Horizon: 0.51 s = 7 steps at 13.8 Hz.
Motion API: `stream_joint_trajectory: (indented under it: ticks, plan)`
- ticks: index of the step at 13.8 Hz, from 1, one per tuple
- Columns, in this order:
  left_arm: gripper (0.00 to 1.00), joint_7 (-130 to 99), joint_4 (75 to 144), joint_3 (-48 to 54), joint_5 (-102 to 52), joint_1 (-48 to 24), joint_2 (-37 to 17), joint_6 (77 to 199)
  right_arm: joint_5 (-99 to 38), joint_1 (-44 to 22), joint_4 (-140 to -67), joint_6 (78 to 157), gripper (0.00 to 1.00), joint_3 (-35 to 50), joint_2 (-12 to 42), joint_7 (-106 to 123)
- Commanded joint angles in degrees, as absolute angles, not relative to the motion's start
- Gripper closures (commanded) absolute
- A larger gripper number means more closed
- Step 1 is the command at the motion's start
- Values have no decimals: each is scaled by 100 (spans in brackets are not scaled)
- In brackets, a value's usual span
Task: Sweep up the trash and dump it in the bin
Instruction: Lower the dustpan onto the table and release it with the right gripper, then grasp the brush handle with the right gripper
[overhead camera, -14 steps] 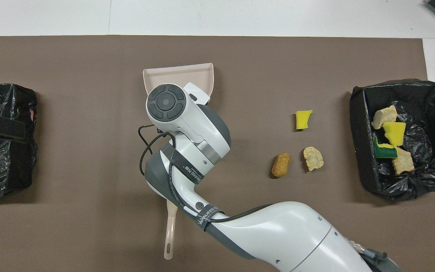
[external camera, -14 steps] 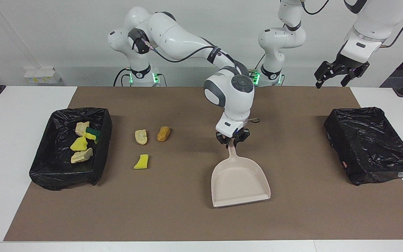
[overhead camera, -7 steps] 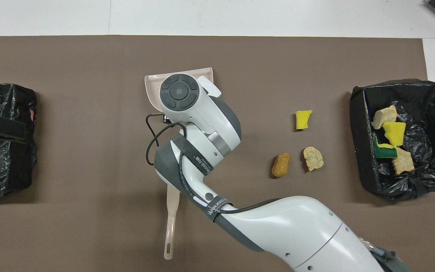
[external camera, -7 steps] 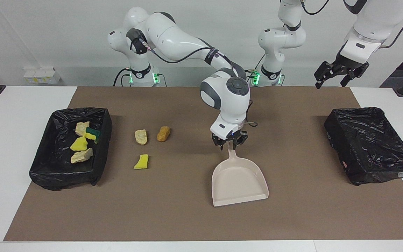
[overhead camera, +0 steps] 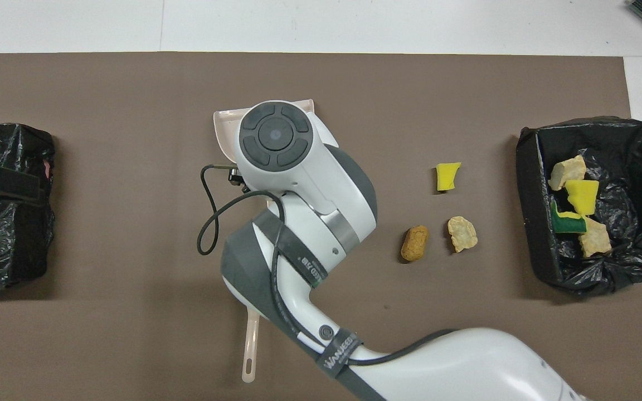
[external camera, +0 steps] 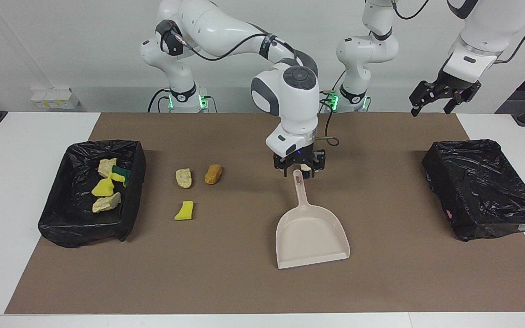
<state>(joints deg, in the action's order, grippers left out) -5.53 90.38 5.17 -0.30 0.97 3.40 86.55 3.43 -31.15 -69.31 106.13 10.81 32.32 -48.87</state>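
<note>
The pale pink dustpan [external camera: 311, 238] lies flat on the brown mat mid-table, handle [external camera: 300, 189] toward the robots. In the overhead view only its lip [overhead camera: 223, 123] shows past the right arm. My right gripper [external camera: 299, 166] is open and empty, just above the handle's end. Three trash scraps lie on the mat between dustpan and bin: pale tan [external camera: 183, 177] [overhead camera: 462, 233], orange-brown [external camera: 213, 173] [overhead camera: 414, 243], yellow [external camera: 184, 211] [overhead camera: 447, 176]. Several more scraps [external camera: 105, 187] [overhead camera: 576, 207] lie in the black-lined bin [external camera: 80, 230] [overhead camera: 526, 223] at the right arm's end. My left gripper [external camera: 442, 98] waits, open, in the air.
A second black-lined bin [external camera: 481, 191] [overhead camera: 3, 245] stands at the left arm's end of the mat, under the left gripper [overhead camera: 3, 186] in the overhead view. A cable [overhead camera: 209, 223] loops off the right wrist.
My right gripper has let go of the dustpan handle and risen straight up. The dustpan has settled flat on the mat. The left arm and the scraps have not moved.
</note>
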Motion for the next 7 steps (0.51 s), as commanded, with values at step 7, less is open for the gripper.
stream_joint_trajectory:
  ticks: [7]
  plan:
    - [0,-598,9141,545,-9,-17,255,8947,-439,-4139,-10352,12040,0,1081,1512,-5817]
